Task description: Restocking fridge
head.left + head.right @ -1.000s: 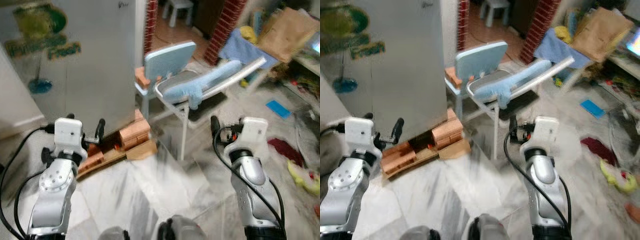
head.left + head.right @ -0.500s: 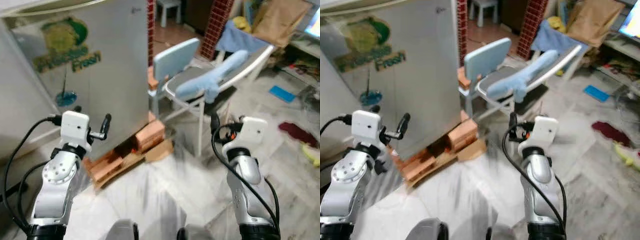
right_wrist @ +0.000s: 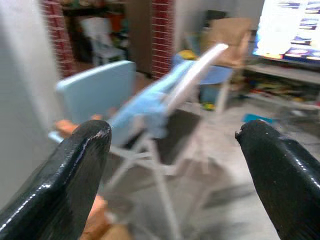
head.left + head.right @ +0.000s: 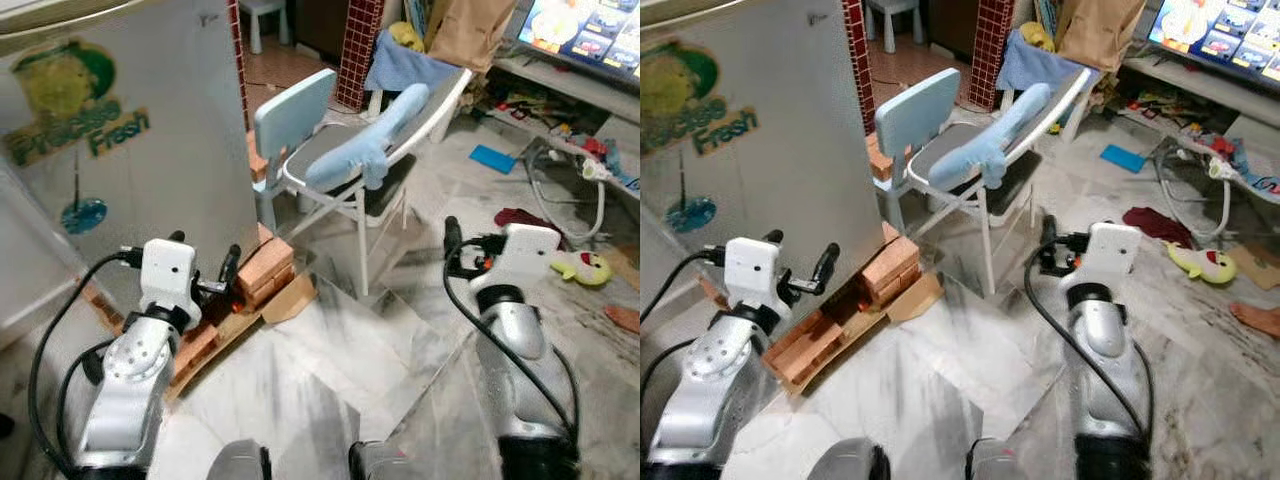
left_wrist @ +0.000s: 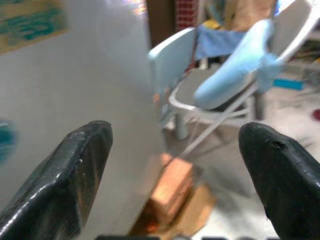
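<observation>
Standing before the fridge with both arms raised and nothing held.

The fridge, door closed, rests on bricks and a wooden board to the robot's front left. The left gripper hovers near its lower corner, fingers spread apart; the right gripper is likewise spread, pointing toward a folding chair draped with a blue towel. Beyond it lie what seem to be toys, blurred, on the marble floor.

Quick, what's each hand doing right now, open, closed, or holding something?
Left hand: open, holding nothing, up near the fridge.
Right hand: open, holding nothing, facing the chair.
</observation>
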Controlling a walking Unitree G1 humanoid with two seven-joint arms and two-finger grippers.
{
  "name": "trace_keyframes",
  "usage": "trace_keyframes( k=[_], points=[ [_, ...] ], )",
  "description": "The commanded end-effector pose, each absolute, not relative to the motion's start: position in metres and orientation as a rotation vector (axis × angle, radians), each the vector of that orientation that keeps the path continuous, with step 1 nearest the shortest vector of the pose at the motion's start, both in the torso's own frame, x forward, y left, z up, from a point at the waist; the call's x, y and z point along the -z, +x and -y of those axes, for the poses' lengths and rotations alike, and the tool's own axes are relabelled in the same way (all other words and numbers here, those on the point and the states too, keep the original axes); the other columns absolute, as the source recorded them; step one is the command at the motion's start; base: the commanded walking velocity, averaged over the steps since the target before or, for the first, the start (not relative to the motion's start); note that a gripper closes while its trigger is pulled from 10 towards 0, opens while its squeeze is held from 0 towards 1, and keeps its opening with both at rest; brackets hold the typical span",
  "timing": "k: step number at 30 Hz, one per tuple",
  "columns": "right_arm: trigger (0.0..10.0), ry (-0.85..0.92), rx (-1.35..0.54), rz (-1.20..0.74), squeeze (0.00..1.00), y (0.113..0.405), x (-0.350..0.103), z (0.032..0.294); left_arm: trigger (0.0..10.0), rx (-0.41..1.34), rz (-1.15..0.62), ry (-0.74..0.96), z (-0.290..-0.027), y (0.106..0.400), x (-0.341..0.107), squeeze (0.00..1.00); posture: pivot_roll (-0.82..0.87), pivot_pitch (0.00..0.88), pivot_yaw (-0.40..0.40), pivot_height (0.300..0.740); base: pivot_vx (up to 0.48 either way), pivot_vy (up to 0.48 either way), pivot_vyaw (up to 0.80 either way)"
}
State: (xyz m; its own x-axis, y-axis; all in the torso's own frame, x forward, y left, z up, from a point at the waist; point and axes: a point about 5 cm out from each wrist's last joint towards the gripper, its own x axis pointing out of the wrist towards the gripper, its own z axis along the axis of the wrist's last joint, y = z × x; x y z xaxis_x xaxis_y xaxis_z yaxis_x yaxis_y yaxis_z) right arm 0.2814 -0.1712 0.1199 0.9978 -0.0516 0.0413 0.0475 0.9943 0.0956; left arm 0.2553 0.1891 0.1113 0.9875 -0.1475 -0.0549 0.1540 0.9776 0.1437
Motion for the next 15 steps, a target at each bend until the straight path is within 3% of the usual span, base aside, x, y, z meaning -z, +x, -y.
trace_keyframes(
  k=[1, 15],
  points=[
    [10.0, 0.085, 0.067, 0.039, 0.00, 0.2806, -0.1187, 0.1781, 10.0, 0.161, -0.035, 0.143, -0.1865, 0.2548, -0.1140, 0.00, 0.01, 0.105, -0.029, 0.740, 0.000, 0.476, 0.00],
    [10.0, 0.079, 0.057, 0.040, 0.00, 0.2845, -0.1207, 0.1772, 10.0, 0.167, -0.035, 0.133, -0.1820, 0.2574, -0.1112, 0.00, 0.01, 0.101, -0.046, 0.740, 0.000, 0.480, 0.00]
  ],
)
